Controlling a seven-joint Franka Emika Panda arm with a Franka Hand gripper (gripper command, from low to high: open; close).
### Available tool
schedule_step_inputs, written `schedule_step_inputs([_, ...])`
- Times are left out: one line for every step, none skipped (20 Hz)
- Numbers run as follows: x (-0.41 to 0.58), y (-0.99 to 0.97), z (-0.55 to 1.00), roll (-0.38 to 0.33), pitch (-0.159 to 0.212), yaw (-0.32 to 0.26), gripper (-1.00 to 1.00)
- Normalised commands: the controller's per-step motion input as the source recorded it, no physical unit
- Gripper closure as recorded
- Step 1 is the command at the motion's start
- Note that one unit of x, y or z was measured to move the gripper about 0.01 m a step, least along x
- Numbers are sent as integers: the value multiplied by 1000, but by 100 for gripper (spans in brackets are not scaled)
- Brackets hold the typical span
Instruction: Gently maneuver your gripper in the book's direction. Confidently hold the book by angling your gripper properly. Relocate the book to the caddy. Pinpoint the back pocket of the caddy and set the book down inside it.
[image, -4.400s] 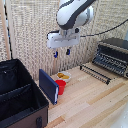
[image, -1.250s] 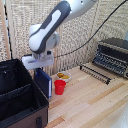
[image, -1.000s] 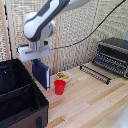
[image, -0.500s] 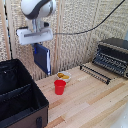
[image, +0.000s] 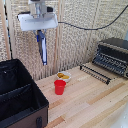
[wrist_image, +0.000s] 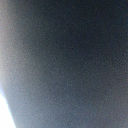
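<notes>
The gripper (image: 40, 34) clamps the book (image: 42, 47), hanging edge-on high above the table. The caddy (image: 20, 97) sits below-left; placing in its back pocket remains.

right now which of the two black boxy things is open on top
The caddy at the exterior view's left: open-topped, dividers visible. The toaster oven at right has a closed top.

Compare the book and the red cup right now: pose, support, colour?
The book hangs edge-on in the air, clamped in the end effector; the red cup stands upright on the table. The book is dark navy and thin; the cup is bright red and round. Neither is in the caddy.
</notes>
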Motion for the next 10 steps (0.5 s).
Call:
schedule_step_inputs([-3, 0, 669, 35, 0, -356, 100])
schedule_step_inputs([0, 0, 629, 34, 0, -356, 100])
schedule_step_inputs([0, 0, 571, 43, 0, -351, 100])
schedule_step_inputs([0, 0, 503, 54, 0, -345, 100])
schedule_step_inputs([0, 0, 480, 54, 0, -341, 100])
schedule_step_inputs([0, 3, 454, 55, 0, -336, 100])
schedule_step_inputs([0, 20, 423, 52, 0, -334, 100])
schedule_step_inputs([0, 57, 380, 56, 0, -328, 100])
schedule_step_inputs([0, 86, 346, 57, 0, -324, 100])
schedule_step_inputs([0, 106, 289, 62, 0, -320, 100])
